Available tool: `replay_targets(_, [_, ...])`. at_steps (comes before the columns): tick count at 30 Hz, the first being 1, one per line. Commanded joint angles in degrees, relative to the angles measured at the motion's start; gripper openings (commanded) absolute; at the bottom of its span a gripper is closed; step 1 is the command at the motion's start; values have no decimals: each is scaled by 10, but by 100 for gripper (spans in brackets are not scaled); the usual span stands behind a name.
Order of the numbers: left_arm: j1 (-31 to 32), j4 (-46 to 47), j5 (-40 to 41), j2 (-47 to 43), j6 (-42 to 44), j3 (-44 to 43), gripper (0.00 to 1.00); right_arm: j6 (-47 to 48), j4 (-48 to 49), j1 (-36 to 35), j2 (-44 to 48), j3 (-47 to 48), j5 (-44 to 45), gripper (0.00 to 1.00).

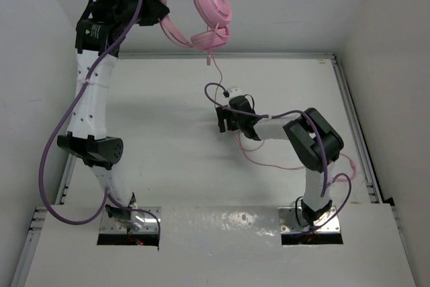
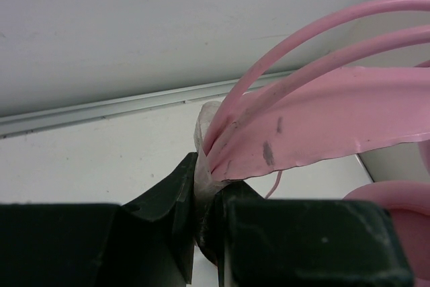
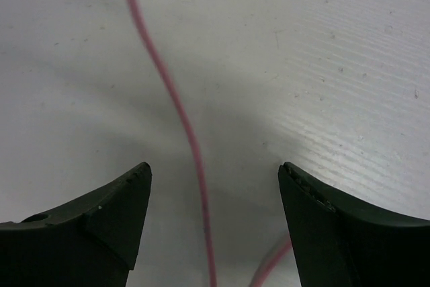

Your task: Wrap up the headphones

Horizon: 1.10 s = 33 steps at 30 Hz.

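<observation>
The pink headphones (image 1: 209, 11) hang in the air at the far wall, held by the headband (image 2: 316, 105). My left gripper (image 1: 158, 9) is shut on that headband, its jaws pinched on the band's middle in the left wrist view (image 2: 208, 186). The thin pink cord (image 1: 213, 65) drops from an earcup to the table and trails right in loops (image 1: 269, 163). My right gripper (image 1: 222, 120) is open just above the table, straddling the cord (image 3: 191, 146), which runs between the fingertips without touching them.
Purple arm cables (image 1: 50, 159) loop by the left arm and around the right arm (image 1: 329, 166). A metal rail (image 1: 353, 119) edges the table's right side. White walls close in the far and side edges.
</observation>
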State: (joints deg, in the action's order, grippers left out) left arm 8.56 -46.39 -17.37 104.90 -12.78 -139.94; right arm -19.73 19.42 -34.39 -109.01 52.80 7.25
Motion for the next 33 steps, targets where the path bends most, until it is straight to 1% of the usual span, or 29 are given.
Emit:
replay_targets(1, [-5, 51, -17, -45, -63, -28, 0, -26, -37, -8, -28, 62, 52, 74])
replay_targets(3, [-6, 54, -20, -45, -68, -38, 0, -36, -48, -10, -33, 64, 60, 68])
replay_targets(6, [-5, 57, -17, -43, -76, -47, 0, -38, -40, -11, -34, 46, 52, 41])
replay_targets(7, [-6, 57, -14, -42, -79, -49, 0, -35, -38, -11, -33, 42, 47, 27])
replay_targets(8, [-7, 59, -14, -41, -84, -50, 0, -35, -38, -11, -31, 39, 43, 0])
replay_targets(10, [-10, 60, -12, -38, -86, -49, 0, -31, -34, -14, -23, 21, 37, 0])
replay_targets(14, [-15, 65, 29, -31, -80, -25, 0, -1, -16, -24, 42, -30, -4, 0])
replay_targets(15, [-19, 70, 36, -25, -82, -11, 0, 7, -17, -35, 76, -45, -26, 0])
replay_targets(17, [-34, 76, 38, -14, -108, 0, 0, 28, -34, -52, 104, -55, -45, 0])
replay_targets(18, [-42, 88, 31, -1, -126, 14, 0, 37, -45, -71, 114, -57, -70, 0])
replay_targets(19, [-63, 95, 21, 6, -171, 26, 0, 45, -57, -80, 128, -56, -92, 0])
replay_targets(20, [-74, 104, -8, 12, -194, 36, 0, 58, -84, -90, 134, -51, -107, 0])
replay_targets(22, [-100, 125, -26, 35, -236, 68, 0, 74, -114, -127, 142, -28, -137, 0])
replay_targets(23, [-104, 126, -17, 49, -238, 76, 0, 100, -146, -158, 144, -17, -145, 0])
replay_targets(26, [-106, 121, 34, 66, -223, 78, 0, 129, -191, -213, 144, 37, -176, 0])
replay_targets(28, [-106, 126, 56, 80, -210, 78, 0, 130, -218, -230, 139, 88, -210, 0])
replay_targets(29, [-106, 130, 79, 84, -203, 80, 0, 134, -243, -240, 138, 109, -218, 0])
replay_targets(30, [-106, 140, 95, 92, -193, 81, 0, 136, -257, -244, 139, 150, -221, 0])
replay_targets(33, [-105, 161, 166, 98, -142, 95, 0, 138, -294, -246, 152, 221, -211, 0])
